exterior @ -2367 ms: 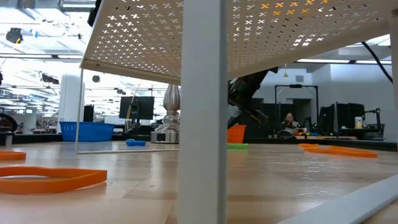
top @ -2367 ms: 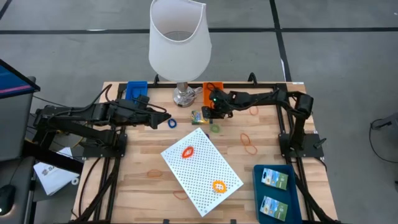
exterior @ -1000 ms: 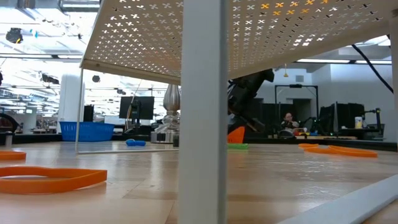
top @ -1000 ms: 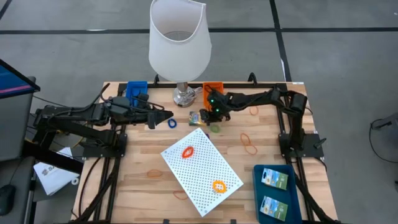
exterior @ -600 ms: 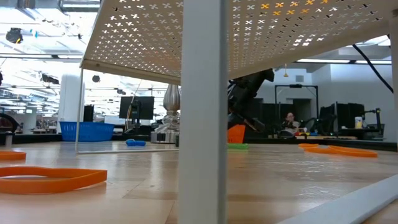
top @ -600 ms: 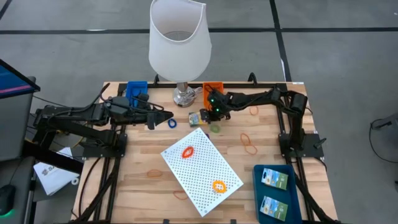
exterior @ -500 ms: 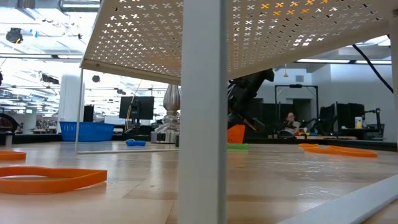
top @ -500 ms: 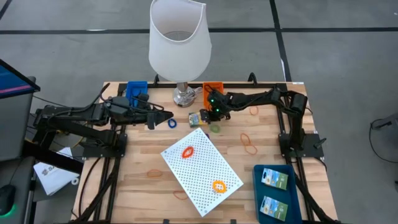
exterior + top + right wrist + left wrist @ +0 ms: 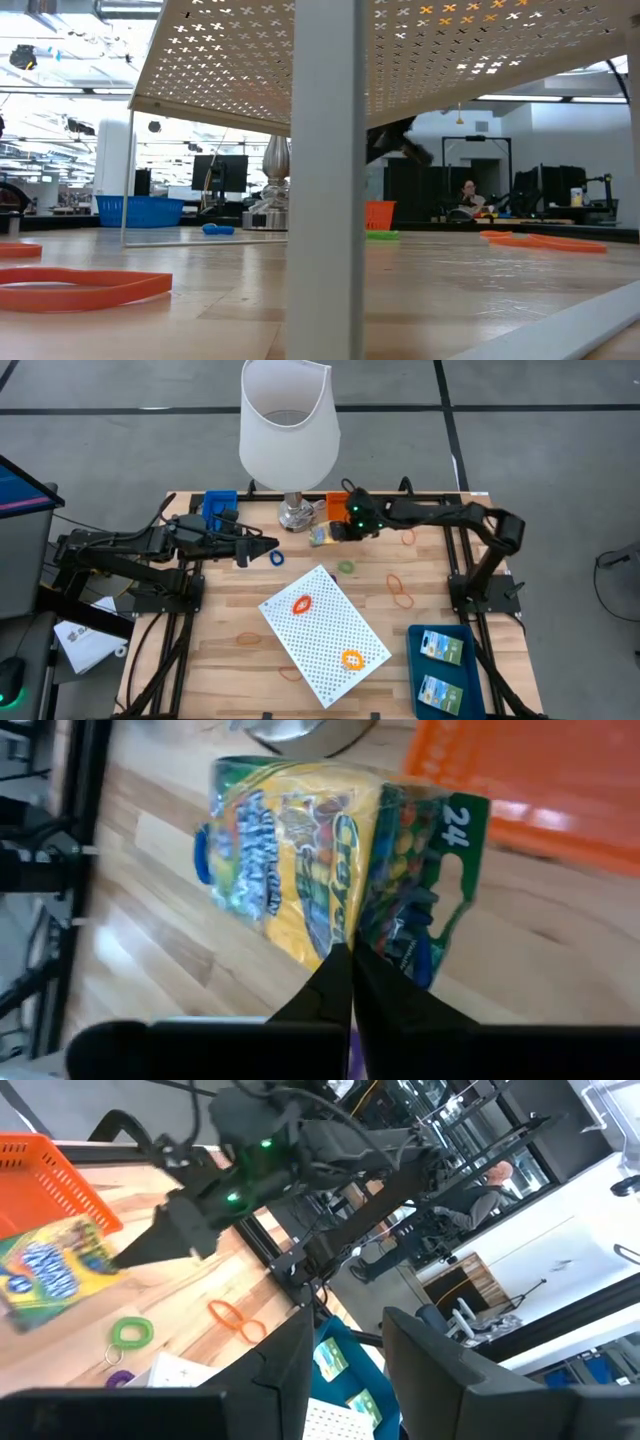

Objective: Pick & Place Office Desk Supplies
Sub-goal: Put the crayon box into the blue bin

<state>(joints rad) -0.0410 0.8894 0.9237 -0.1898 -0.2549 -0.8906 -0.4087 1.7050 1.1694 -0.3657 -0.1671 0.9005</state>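
My right gripper point(image 9: 334, 531) is shut on a yellow-and-green crayon box point(image 9: 320, 536) just in front of the orange bin point(image 9: 340, 506), beside the lamp base point(image 9: 294, 515). The left wrist view shows the box point(image 9: 50, 1270) in the air above a green ring point(image 9: 131, 1330). My left gripper point(image 9: 271, 544) is open and waits by a blue ring point(image 9: 276, 559) that lies flat on the table. Orange rubber bands point(image 9: 401, 590) lie flat on the wood. Two small printed boxes point(image 9: 441, 648) lie in a blue tray point(image 9: 415, 660). My right gripper pinches the crayon box between its two fingertips point(image 9: 340, 982) at one edge point(image 9: 346, 935), where the yellow face meets the green side. The fingers come from the table's right, slanting down. The box is lifted clear of the table and sticks out beyond the fingertips toward the left.
A big white lamp point(image 9: 288, 420) stands at the far edge between a blue bin point(image 9: 219, 503) and the orange bin. A white perforated panel point(image 9: 325, 633) stands mid-table with orange items on it. The panel's post point(image 9: 325, 200) blocks much of the low view.
My right gripper has lifted the crayon box clear of the table. It has raised it almost straight up, close to the orange bin, with the arm's elbow drawing back to the right. The green ring has stayed where it was.
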